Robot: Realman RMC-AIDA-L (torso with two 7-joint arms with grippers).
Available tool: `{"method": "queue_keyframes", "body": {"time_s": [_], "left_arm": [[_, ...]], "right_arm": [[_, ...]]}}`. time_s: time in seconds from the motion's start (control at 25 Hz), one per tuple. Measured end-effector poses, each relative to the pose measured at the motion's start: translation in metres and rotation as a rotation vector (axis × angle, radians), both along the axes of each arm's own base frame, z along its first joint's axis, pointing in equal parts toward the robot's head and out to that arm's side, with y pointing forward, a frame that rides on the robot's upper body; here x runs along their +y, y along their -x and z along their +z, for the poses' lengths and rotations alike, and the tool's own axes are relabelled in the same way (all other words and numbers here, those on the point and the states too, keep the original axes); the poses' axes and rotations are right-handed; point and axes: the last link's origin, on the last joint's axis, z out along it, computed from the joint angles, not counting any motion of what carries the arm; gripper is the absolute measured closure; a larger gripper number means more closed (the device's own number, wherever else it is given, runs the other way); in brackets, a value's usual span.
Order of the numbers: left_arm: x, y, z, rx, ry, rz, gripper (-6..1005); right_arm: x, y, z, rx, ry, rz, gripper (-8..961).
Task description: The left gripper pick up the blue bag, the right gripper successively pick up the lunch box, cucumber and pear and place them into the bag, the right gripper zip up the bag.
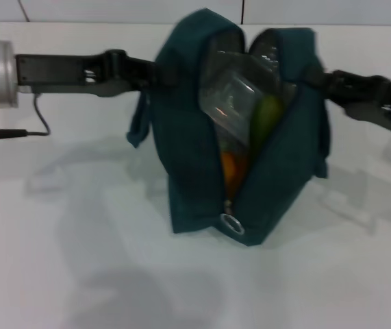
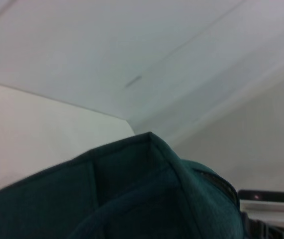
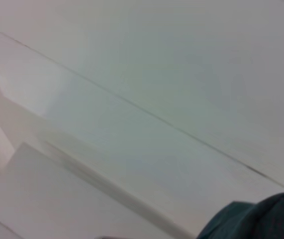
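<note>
From the head view, the blue bag (image 1: 202,144) is held up above the white table (image 1: 79,274), its zipper open in a long V with the silver ring pull (image 1: 231,223) at the bottom. Inside show the lunch box (image 1: 233,103), a green strip of cucumber (image 1: 265,120) and an orange patch of pear (image 1: 231,166) (each mostly hidden by fabric). The left gripper (image 1: 155,72) meets the bag's upper left side and the right gripper (image 1: 313,79) its upper right; both pairs of fingers are clamped on the fabric.

The left wrist view shows the bag's teal top edge close up. The right wrist view catches just a corner of the bag.
</note>
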Motion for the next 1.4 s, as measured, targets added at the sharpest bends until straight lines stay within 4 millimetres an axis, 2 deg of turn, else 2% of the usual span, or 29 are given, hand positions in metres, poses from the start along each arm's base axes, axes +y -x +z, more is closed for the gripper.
{"method": "queue_keyframes", "body": {"time_s": [0.2,0.56,1.12,1.4], "left_arm": [[-0.002,-0.008,-0.023,-0.028,0.063,-0.012,959],[0.003,0.001,-0.053,-0.01,0.082,0.03,960],[0.002,0.005,-0.052,-0.006,0.087,0.041,960],[0.002,0.003,-0.052,-0.004,0.086,0.035,959]], "right_arm": [[-0.012,-0.026,0.017,-0.001,-0.025,-0.05,922],[-0.015,-0.043,0.014,-0.041,-0.015,-0.12,914],[-0.015,-0.051,0.021,-0.066,-0.034,-0.135,865],[-0.022,-0.055,0.019,-0.05,-0.029,-0.147,761]]}}
